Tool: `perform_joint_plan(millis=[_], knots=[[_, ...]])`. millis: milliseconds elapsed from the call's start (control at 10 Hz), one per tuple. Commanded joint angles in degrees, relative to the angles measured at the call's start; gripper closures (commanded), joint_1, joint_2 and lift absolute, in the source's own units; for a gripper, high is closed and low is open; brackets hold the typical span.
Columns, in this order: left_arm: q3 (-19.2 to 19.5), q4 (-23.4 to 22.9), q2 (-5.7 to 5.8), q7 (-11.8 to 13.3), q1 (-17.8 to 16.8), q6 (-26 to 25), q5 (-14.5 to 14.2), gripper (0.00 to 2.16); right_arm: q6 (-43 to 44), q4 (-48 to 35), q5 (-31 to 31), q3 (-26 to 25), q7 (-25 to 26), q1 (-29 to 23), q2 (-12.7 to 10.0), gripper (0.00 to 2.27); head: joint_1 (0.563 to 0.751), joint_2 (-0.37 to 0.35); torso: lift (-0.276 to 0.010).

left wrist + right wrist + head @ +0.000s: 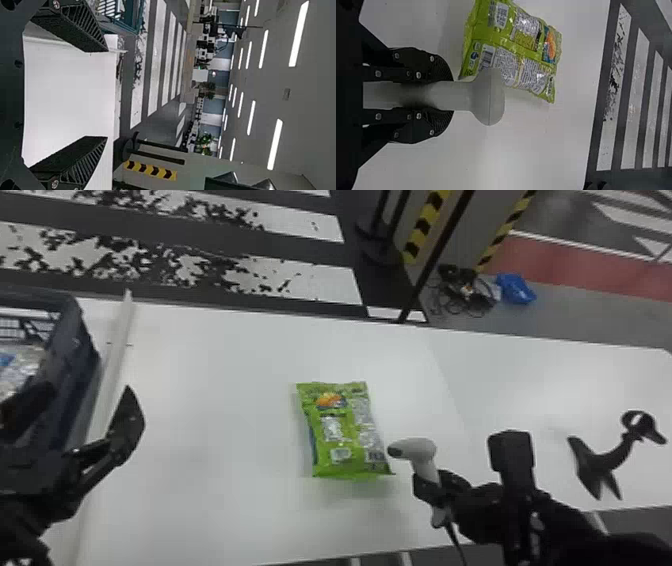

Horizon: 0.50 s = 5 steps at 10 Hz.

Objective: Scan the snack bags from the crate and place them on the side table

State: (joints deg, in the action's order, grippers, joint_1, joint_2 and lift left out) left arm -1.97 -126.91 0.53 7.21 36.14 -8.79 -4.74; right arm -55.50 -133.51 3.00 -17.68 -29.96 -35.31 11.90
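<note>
A green snack bag (345, 430) lies flat on the white table, and the right wrist view shows the same bag (510, 51) with its printed, barcoded side up. My right gripper (435, 490) is shut on the grey-white handheld scanner (420, 452), whose head stands just right of the bag. In the right wrist view, the right gripper (443, 95) clamps both sides of the scanner (488, 97). My left gripper (85, 405) is at the left, beside the crate (75, 335); in the left wrist view, the left gripper (105, 95) stands open with nothing between its fingers.
Clear and blue packaging (22, 365) lies inside the crate. A pale raised strip (117, 345) runs along the table between crate and bag. A black stand with a ring (607, 457) is at the table's right. Beyond the far edge are a striped post and cables on the floor.
</note>
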Motion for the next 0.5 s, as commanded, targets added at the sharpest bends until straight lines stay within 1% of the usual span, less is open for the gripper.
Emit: perform_joint_plan(millis=[0, 400], knots=[[0.21, 0.34, 0.00, -0.09, -0.37, -0.14, -0.18, 0.09, -1.95, -1.84, 0.25, 1.78, -0.01, -0.11, -0.04, 2.24, 0.695, -0.253, -0.094], [0.30, 0.87, 0.18, -0.01, -1.43, -0.84, -0.44, 0.09, -3.88, -1.75, 2.36, 4.76, -0.18, 0.59, 0.23, 2.24, 0.695, -0.202, -0.094]])
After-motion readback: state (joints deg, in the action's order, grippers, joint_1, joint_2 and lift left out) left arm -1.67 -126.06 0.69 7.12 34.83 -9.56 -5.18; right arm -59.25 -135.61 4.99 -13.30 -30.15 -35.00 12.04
